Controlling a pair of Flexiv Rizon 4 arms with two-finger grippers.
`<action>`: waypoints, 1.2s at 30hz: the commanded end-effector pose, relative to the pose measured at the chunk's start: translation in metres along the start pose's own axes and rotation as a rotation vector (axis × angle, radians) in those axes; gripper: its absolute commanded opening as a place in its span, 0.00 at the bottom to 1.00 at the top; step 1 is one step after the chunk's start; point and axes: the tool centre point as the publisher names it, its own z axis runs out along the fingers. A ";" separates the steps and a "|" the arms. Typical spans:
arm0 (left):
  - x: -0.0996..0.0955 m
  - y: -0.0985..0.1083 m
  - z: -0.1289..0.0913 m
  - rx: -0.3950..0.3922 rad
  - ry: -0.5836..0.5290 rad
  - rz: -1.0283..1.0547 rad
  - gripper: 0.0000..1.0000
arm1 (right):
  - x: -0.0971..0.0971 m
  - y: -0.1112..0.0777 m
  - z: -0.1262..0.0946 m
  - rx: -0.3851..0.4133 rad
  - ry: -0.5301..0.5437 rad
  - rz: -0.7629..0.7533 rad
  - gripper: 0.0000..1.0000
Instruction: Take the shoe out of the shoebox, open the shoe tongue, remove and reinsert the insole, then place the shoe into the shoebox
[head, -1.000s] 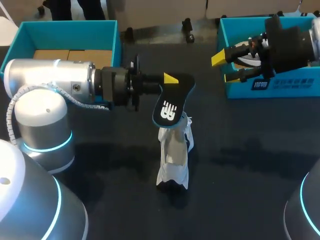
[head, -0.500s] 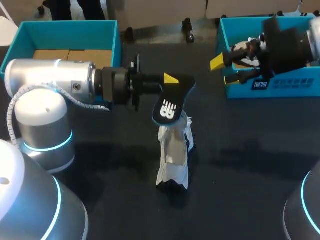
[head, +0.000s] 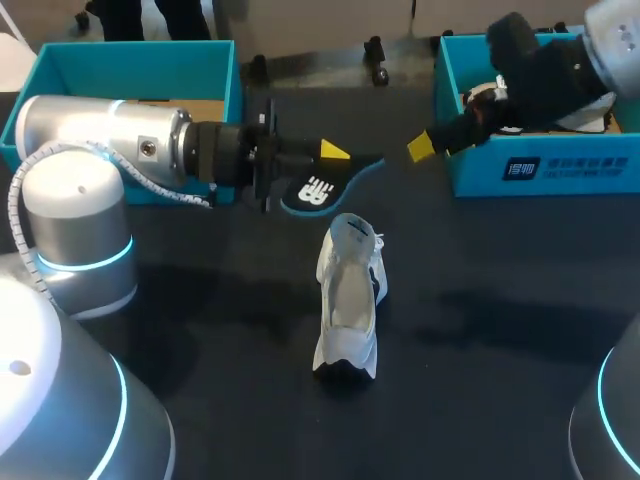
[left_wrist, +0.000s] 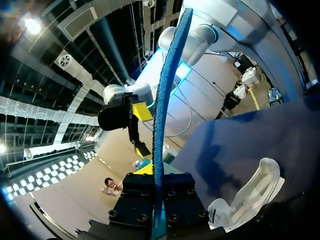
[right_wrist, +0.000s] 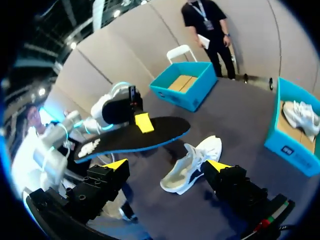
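A black insole (head: 322, 190) with a blue edge is pinched between the fingers of the left gripper (head: 318, 160). It is held roughly level in the air above the dark table (head: 480, 330), just beside the left teal shoebox (head: 55, 75). In the left wrist view the insole (left_wrist: 165, 100) is seen edge-on, running out from between the pressed-together fingers of that gripper (left_wrist: 157, 197).

The white shoe (head: 348, 300) is set on the table with its opening turned upward. It lies apart from the insole and is touched by nothing.

The right gripper (head: 425, 148) is held in the air at the near corner of the right teal shoebox (head: 475, 175). In the right wrist view its fingers (right_wrist: 116, 164) are spread wide, with nothing gripped between them. The insole (right_wrist: 145, 136) and the shoe (right_wrist: 192, 165) are seen ahead of it. Off to one side, a second white shoe (right_wrist: 302, 114) is lying inside the right shoebox (right_wrist: 295, 150).
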 end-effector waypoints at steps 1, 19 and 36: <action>-0.001 -0.003 -0.001 -0.004 0.004 -0.014 0.00 | 0.001 0.009 0.007 0.085 -0.017 -0.079 1.00; 0.012 -0.016 -0.008 -0.010 0.043 -0.081 0.00 | 0.007 0.004 0.008 0.137 -0.018 -0.154 1.00; 0.039 -0.026 -0.016 -0.003 -0.034 -0.130 0.00 | 0.007 -0.053 0.028 0.081 -0.223 -0.374 1.00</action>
